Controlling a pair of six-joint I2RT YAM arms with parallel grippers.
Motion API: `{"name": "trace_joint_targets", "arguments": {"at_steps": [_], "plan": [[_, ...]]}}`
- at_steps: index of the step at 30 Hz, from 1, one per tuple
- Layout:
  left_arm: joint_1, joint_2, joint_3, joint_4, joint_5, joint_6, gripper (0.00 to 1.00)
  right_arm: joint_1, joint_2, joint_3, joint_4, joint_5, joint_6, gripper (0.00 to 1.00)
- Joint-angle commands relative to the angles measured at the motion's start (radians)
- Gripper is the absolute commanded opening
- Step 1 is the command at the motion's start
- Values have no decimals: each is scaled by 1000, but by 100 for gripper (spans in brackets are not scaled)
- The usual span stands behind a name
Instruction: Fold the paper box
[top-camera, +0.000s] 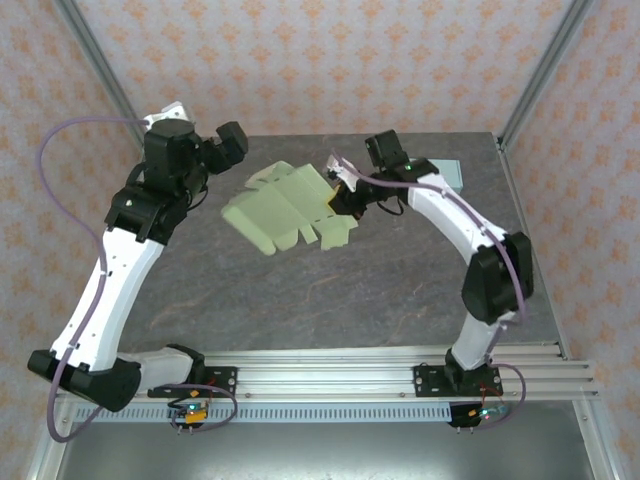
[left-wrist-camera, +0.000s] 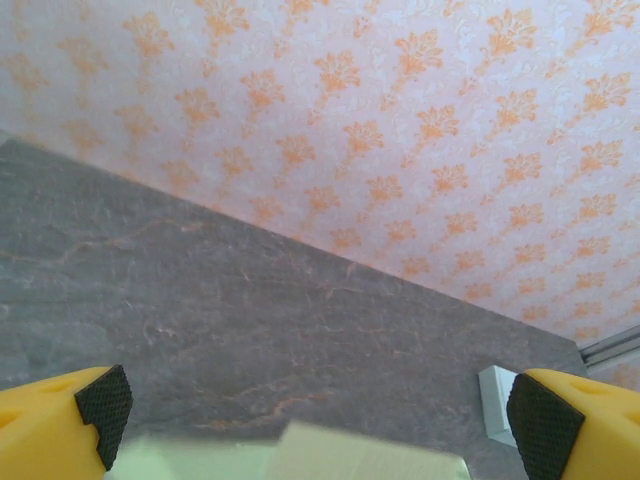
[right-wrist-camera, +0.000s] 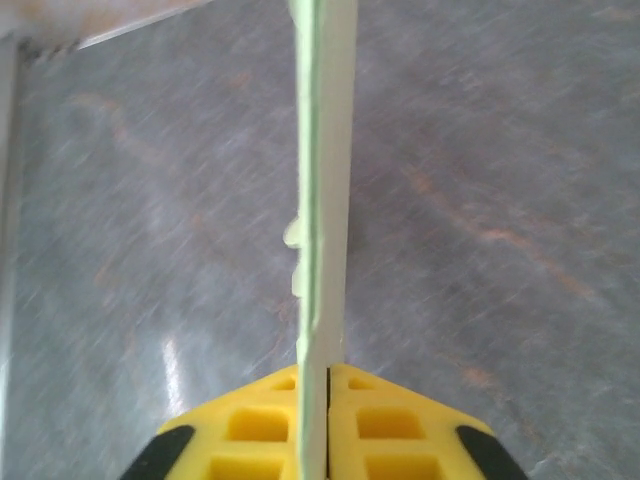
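The pale green paper box (top-camera: 285, 207) hangs as a flat, partly folded sheet over the far middle of the table. My right gripper (top-camera: 337, 193) is shut on its right edge. In the right wrist view the sheet (right-wrist-camera: 322, 180) stands edge-on, pinched between the yellow fingers (right-wrist-camera: 400, 425). My left gripper (top-camera: 232, 140) is open to the left of the box and apart from it. Its black pads (left-wrist-camera: 104, 412) stand wide, with the top of the box (left-wrist-camera: 330, 455) low between them.
A pale blue-white flat object (top-camera: 447, 174) lies at the table's far right corner, also seen as a white block (left-wrist-camera: 495, 400) in the left wrist view. Metal frame posts (top-camera: 545, 70) rise at the far corners. Patterned walls enclose the grey table (top-camera: 330, 300).
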Motion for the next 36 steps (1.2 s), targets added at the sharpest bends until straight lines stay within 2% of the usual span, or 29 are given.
{"name": "trace_joint_targets", "arguments": {"at_steps": [1, 4, 6, 7, 9, 11, 13, 16, 19, 21, 24, 26, 29, 30, 32, 36], "plan": [[34, 62, -47, 10, 139, 90, 100, -42, 152, 94, -499, -117, -261, 11], [39, 100, -79, 5, 293, 87, 100, -78, 244, 165, -448, -17, -177, 13], [38, 129, -120, 30, 367, 92, 100, -82, 267, 182, -344, 89, -88, 29], [39, 145, -135, 38, 391, 90, 100, -82, 272, 182, -296, 127, -44, 34], [39, 181, -186, 82, 441, 89, 100, -82, 279, 183, -204, 207, 20, 36], [38, 215, -239, 133, 464, 78, 100, -82, 261, 161, -117, 308, 89, 37], [39, 242, -298, 189, 455, 52, 100, -81, 205, 89, 4, 402, 177, 43], [38, 282, -360, 243, 458, 23, 100, -81, 71, -65, 224, 612, 474, 45], [19, 312, -392, 244, 467, 45, 100, -83, -65, -190, 269, 716, 851, 47], [-2, 333, -398, 210, 441, 75, 100, -85, -130, -248, 187, 687, 1041, 47], [-33, 365, -405, 172, 397, 104, 98, -78, -206, -379, 161, 490, 1140, 47], [-43, 396, -414, 168, 404, 100, 100, -70, -272, -498, 185, 447, 1206, 47], [-12, 468, -438, 196, 477, 21, 100, -61, -353, -632, 182, 420, 1245, 49], [-13, 490, -441, 197, 475, 17, 99, -59, -365, -662, 163, 412, 1246, 54], [-24, 512, -437, 190, 452, 27, 98, -56, -374, -710, 160, 361, 1244, 58], [-37, 526, -425, 174, 451, 75, 88, -37, -339, -784, 243, 273, 1312, 57]]}}
